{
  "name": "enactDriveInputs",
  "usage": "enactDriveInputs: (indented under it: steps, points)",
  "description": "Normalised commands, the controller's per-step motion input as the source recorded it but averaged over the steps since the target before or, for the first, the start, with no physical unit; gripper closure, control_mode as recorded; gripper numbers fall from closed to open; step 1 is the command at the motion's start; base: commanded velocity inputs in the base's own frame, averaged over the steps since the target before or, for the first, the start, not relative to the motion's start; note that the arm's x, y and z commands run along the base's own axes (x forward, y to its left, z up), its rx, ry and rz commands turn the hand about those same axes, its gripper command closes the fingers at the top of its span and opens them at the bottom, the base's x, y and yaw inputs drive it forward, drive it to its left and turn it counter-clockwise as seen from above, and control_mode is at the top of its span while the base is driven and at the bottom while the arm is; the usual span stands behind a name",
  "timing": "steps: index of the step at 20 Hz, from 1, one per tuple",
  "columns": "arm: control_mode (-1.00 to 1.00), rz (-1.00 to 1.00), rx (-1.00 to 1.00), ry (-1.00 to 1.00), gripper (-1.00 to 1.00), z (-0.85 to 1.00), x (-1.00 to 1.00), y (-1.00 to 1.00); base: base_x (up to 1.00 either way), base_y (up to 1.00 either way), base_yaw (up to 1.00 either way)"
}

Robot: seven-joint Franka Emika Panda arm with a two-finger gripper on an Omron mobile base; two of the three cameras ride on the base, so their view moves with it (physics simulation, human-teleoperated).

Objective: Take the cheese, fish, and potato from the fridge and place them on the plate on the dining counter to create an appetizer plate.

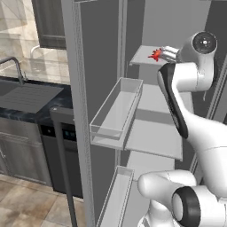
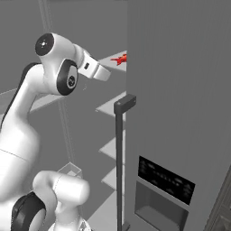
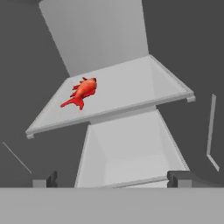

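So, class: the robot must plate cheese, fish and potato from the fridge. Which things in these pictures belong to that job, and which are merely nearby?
Belonging to the job:
- fish, on a fridge shelf
- fridge, door open
- gripper, open, apart from the fish

Merely nearby:
- sink
- tap
- dishwasher

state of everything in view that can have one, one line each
fridge: door open, shelves exposed
fish: lying flat on an upper fridge shelf, untouched
pincer: open, empty, aimed at the fish from short of the shelf
clear door bin: looks empty
tap at the sink: no water visible
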Motion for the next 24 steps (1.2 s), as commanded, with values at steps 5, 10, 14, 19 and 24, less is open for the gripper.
enactDriveInputs:
  steps: [5, 10, 14, 19, 24]
  points:
    - [-1.00, 0.00, 0.00, 0.04, -1.00, 0.15, 0.29, 0.00, 0.00, 0.00, 0.00]
    - [-1.00, 0.00, 0.00, 0.01, -1.00, -0.02, 0.30, 0.00, 0.00, 0.00, 0.00]
    - [-1.00, 0.00, 0.00, 0.00, -1.00, -0.15, 0.31, 0.00, 0.00, 0.00, 0.00]
    - [-1.00, 0.00, 0.00, 0.00, -1.00, -0.22, 0.37, 0.00, 0.00, 0.00, 0.00]
    - [-1.00, 0.00, 0.00, 0.00, -1.00, -0.05, 0.47, -0.01, 0.00, 0.00, 0.00]
